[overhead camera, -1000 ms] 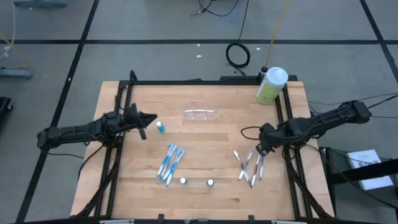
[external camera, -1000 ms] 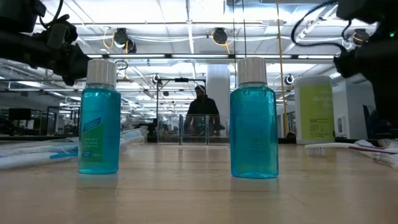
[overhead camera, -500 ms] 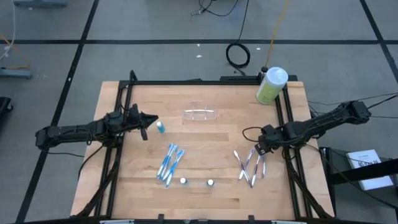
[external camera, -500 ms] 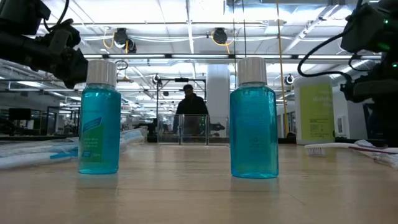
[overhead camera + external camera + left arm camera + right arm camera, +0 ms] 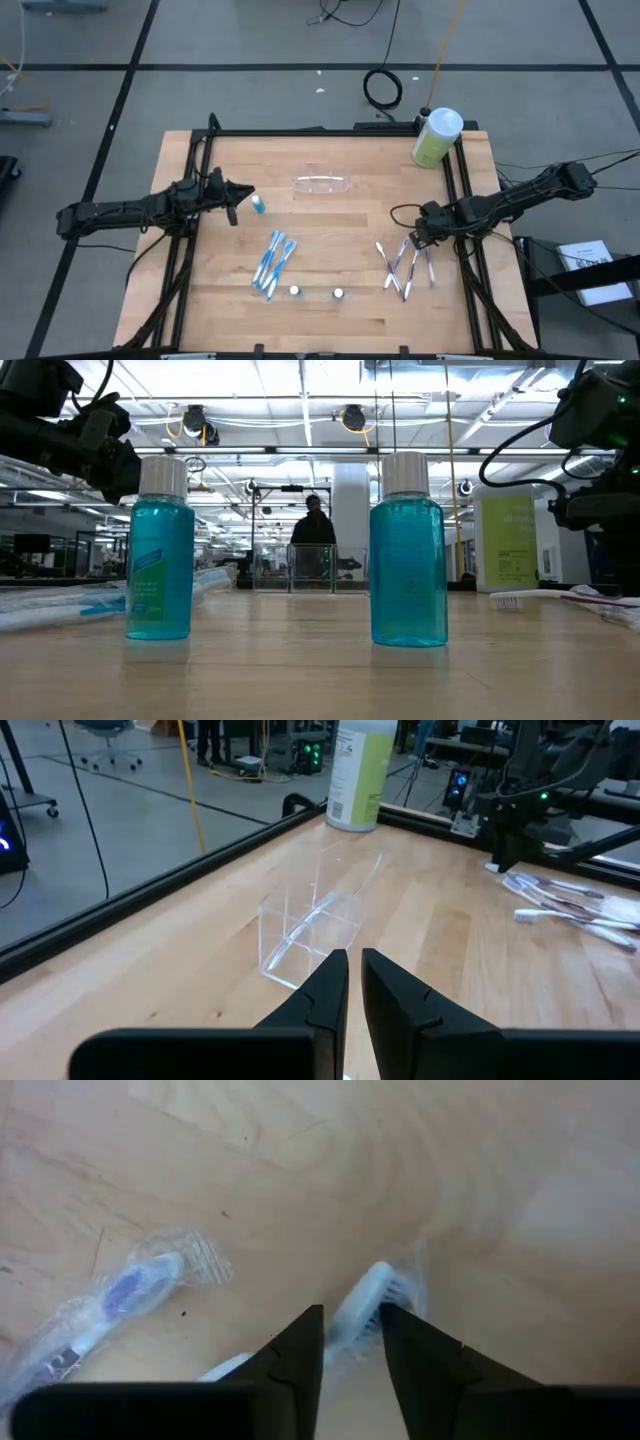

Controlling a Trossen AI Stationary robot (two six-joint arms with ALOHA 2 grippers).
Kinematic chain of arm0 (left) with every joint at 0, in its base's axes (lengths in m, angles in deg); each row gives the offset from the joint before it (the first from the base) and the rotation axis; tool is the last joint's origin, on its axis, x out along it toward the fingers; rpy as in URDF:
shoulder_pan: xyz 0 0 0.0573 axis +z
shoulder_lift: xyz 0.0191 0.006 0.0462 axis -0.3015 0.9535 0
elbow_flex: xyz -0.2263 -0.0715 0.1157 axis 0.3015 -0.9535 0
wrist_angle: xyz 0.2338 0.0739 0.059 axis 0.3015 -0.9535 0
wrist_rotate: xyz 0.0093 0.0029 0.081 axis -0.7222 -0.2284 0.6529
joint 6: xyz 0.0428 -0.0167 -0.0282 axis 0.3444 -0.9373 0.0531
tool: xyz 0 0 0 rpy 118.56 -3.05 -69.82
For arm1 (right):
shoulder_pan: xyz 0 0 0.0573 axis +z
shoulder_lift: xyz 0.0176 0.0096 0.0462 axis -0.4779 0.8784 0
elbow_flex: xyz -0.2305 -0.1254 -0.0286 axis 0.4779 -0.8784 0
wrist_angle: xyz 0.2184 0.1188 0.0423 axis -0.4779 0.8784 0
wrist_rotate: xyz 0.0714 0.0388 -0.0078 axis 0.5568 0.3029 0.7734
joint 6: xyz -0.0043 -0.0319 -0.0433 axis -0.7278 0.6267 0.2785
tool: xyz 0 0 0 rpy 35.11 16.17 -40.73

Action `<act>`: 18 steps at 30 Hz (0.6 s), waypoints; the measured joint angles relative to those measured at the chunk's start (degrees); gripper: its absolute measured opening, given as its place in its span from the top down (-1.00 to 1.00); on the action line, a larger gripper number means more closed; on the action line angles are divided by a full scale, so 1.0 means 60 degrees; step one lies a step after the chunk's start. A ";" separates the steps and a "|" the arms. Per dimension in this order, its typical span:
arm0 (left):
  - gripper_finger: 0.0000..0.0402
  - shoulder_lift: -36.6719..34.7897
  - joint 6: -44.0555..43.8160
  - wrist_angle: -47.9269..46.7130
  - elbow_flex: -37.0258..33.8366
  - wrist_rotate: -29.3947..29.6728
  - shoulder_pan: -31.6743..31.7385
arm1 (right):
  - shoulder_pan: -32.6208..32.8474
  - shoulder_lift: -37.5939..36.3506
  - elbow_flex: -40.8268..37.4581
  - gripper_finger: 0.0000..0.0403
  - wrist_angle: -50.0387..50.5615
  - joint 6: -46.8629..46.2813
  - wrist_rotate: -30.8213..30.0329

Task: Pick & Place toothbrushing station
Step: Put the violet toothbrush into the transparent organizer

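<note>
On the wooden tabletop [image 5: 330, 215], the right gripper [image 5: 350, 1342] at three o'clock is closing on a white toothbrush head [image 5: 362, 1304]. The left gripper [image 5: 354, 982], nearly closed and empty, hovers at nine. The small clear plastic tray [image 5: 321, 183] sits toward twelve.

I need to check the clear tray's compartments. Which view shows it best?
The left wrist view: the clear tray sits close, dividers visible. The high view shows only a faint outline; the low view shows it small between bottles; the right wrist view misses it.

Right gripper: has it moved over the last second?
Yes. The right gripper has dropped slightly nearer the purple toothbrushes, away from the green bottle.
</note>
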State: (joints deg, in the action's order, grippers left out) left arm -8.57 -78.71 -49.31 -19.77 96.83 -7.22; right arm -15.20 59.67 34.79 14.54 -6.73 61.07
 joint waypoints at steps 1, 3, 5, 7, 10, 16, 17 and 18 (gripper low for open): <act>0.81 -0.0004 0.0004 0.0000 0.0000 0.0004 0.0000 | 0.0000 0.0000 0.0000 0.61 0.0005 0.0066 -0.0002; 0.81 -0.0004 0.0014 -0.0004 0.0000 0.0002 0.0000 | 0.0000 0.0000 -0.0005 0.72 0.0017 0.0158 -0.0008; 0.81 -0.0004 0.0020 0.0000 0.0000 0.0004 0.0000 | 0.0000 0.0000 -0.0007 0.83 0.0021 0.0299 -0.0025; 0.81 -0.0004 0.0022 -0.0001 0.0000 0.0004 0.0000 | 0.0000 -0.0001 -0.0011 0.92 -0.0031 0.0453 -0.0121; 0.81 -0.0004 0.0022 -0.0004 0.0000 0.0007 0.0000 | 0.0000 -0.0007 -0.0018 0.95 -0.0237 0.0784 -0.0421; 0.81 -0.0004 0.0022 0.0000 0.0000 0.0011 0.0000 | -0.0044 -0.0005 0.0094 0.94 -0.0969 0.1889 -0.1488; 0.81 -0.0004 0.0022 -0.0004 0.0000 0.0014 0.0000 | -0.0044 -0.0019 0.0181 0.95 -0.1210 0.2168 -0.1722; 0.81 -0.0004 0.0022 -0.0001 0.0000 0.0015 0.0000 | -0.0044 -0.0030 0.0270 0.95 -0.1506 0.2453 -0.1971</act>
State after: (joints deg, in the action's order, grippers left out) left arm -8.59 -78.58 -49.32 -19.77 96.92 -7.22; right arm -15.47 59.49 36.42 5.50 7.99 49.25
